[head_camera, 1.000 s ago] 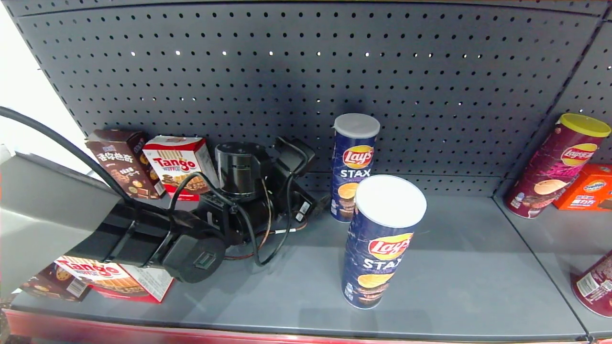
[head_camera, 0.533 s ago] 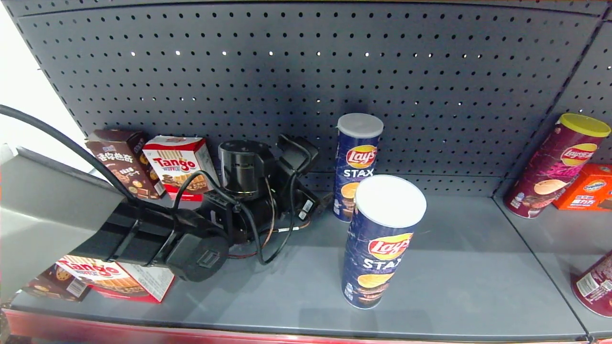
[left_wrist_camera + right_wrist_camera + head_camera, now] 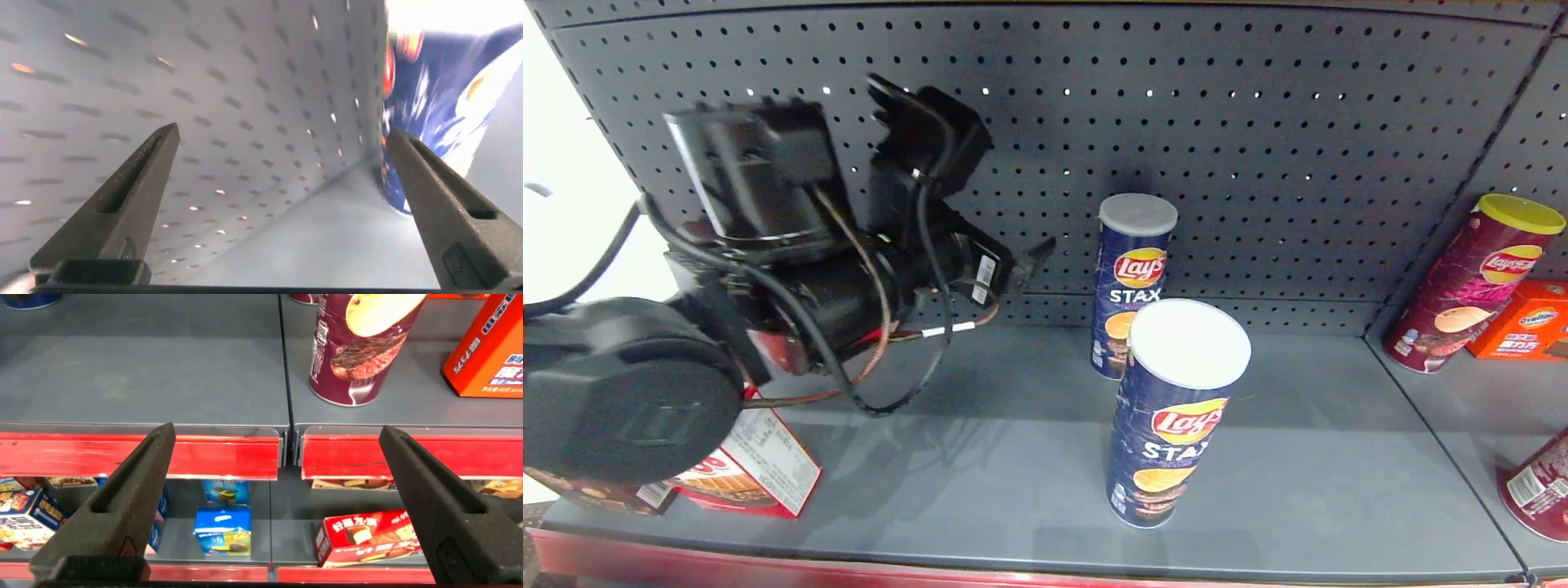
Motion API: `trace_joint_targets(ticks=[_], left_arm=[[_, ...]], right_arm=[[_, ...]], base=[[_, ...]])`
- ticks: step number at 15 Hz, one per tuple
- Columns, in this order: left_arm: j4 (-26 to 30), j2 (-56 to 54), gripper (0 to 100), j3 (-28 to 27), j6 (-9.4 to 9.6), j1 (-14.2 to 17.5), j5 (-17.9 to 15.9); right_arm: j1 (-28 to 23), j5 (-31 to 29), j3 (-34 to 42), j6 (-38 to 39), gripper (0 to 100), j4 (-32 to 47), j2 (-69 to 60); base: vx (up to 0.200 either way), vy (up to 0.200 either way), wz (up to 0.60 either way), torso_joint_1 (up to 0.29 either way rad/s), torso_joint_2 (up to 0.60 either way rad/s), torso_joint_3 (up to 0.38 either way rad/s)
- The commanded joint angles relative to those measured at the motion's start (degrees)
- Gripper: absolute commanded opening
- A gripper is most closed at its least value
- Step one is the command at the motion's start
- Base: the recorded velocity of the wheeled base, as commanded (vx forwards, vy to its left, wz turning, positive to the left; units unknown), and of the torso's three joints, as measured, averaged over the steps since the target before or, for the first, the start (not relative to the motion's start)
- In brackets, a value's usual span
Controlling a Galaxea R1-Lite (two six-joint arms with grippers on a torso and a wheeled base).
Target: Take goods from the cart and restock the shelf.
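Two blue chip cans stand upright on the grey shelf [image 3: 1323, 457]: the rear can [image 3: 1131, 286] close to the pegboard, the front can [image 3: 1176, 416] nearer the edge. My left gripper [image 3: 1029, 257] hangs above the shelf, left of the rear can and apart from it. In the left wrist view my left gripper [image 3: 282, 135] is open and empty, with a blue can [image 3: 441, 106] past one finger. My right gripper [image 3: 278, 433] is open and empty in front of the red shelf edge [image 3: 221, 453].
A purple can [image 3: 1470, 282], an orange box [image 3: 1523, 322] and another purple can [image 3: 1539, 494] occupy the neighbouring bay at right. A wafer box [image 3: 760, 474] lies at the front left. Lower shelves hold a blue box [image 3: 222, 531] and a red box [image 3: 359, 536].
My left arm has risen from the shelf floor and drawn back to the left, away from the rear can. It now covers the boxes at the back left. The rear can shifted slightly right early on.
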Motion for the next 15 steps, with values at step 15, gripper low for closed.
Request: trace_joint_targets(ticks=[15], left_arm=[[7.49,-70.52,100,42.35,-2.05,5.43,0.14]], right_arm=[[0.0,0.0,-0.04,0.01,100,-0.01,0.0]], base=[[0.0,0.0,0.0,0.0,0.0,0.0]])
